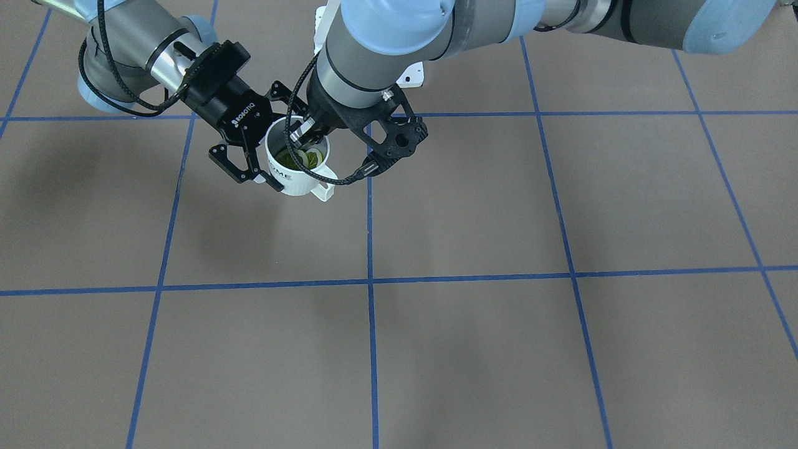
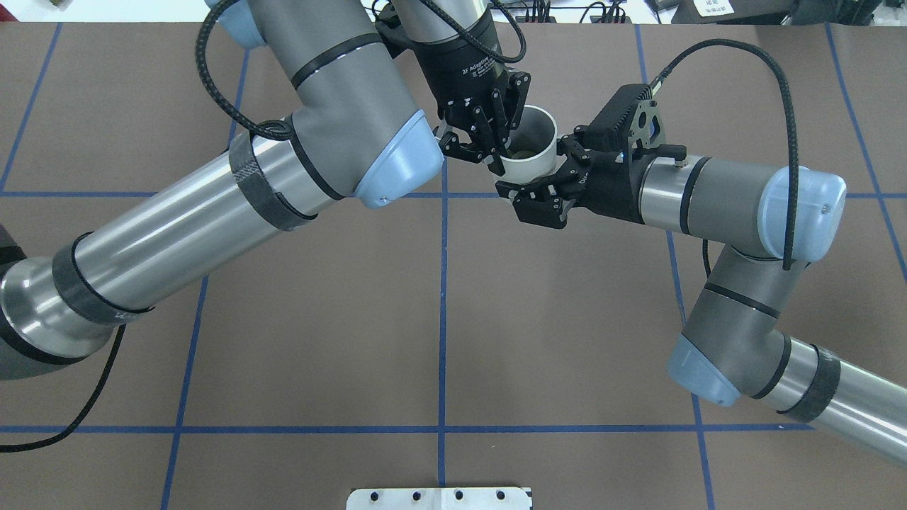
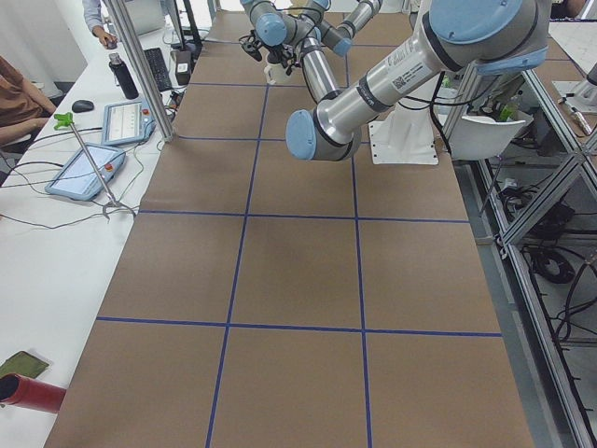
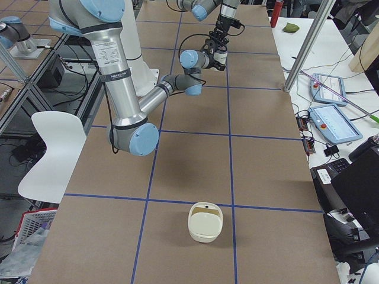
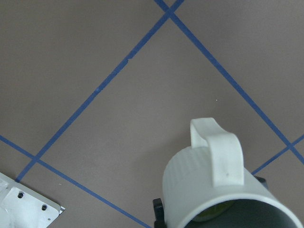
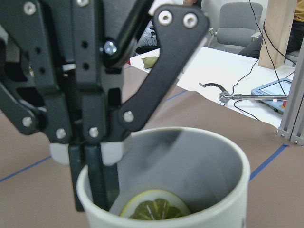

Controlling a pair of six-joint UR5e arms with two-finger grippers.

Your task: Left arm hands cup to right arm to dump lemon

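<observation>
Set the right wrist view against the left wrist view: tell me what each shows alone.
Right wrist only: the left gripper pinching the cup's rim; a white desk behind. Left wrist only: the cup's handle; a metal plate corner. Both: the cup, lemon inside (barely in the left wrist view), blue-taped table.

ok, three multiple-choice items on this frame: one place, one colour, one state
1. The lemon lies: A beside the cup; B inside it; C under it.
2. The tape lines are: A blue; B red; C yellow.
3. The left gripper is: A open, clear of the cup; B shut on the cup's rim; C out of view.

Answers: 1 B, a slice shows in the cup's bottom in the right wrist view. 2 A, the grid is blue in every view. 3 B, it pinches the rim from inside and outside.
</observation>
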